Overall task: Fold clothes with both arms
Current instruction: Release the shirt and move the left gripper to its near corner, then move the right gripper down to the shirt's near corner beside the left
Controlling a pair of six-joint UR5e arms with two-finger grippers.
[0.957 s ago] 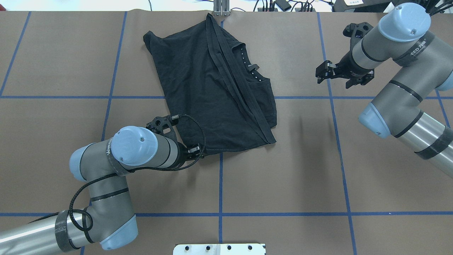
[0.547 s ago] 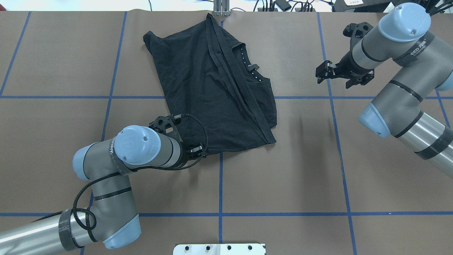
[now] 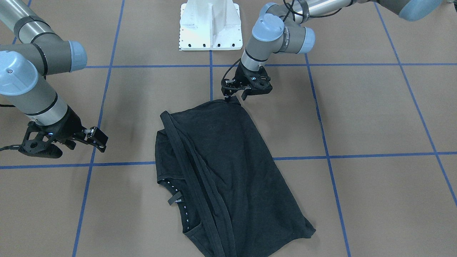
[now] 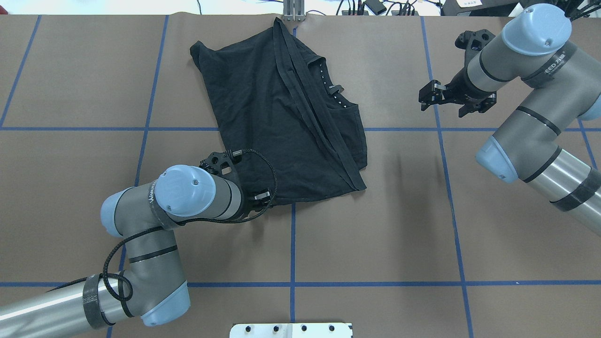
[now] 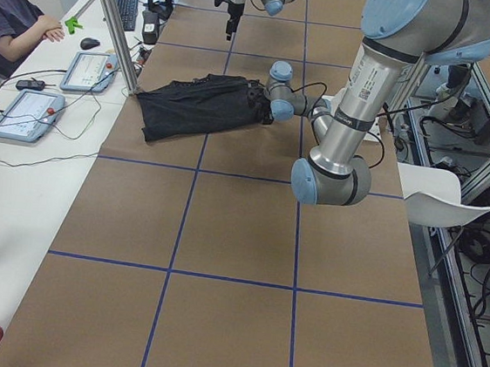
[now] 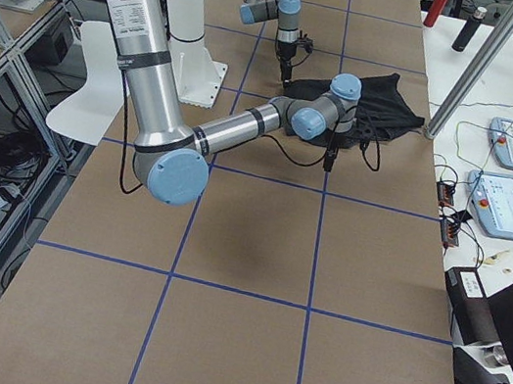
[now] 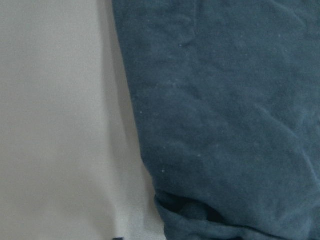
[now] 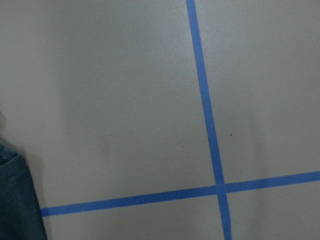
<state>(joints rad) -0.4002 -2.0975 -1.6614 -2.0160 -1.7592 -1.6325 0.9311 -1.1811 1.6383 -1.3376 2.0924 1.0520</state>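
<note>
Left gripper (image 3: 235,97) at black T-shirt (image 3: 228,160) corner, to start folding
I can't tell its grip; right gripper (image 3: 101,142) hovers spread, well apart.

T-shirt (image 3: 228,171) lower edge in frame in the top view

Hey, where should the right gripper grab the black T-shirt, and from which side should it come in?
Probably the near right corner of the T-shirt, where the doubled hem band ends in a point at the cloth's edge. Bring the right gripper in low from the robot's right, over the table; the left gripper is at the other near corner.
</note>
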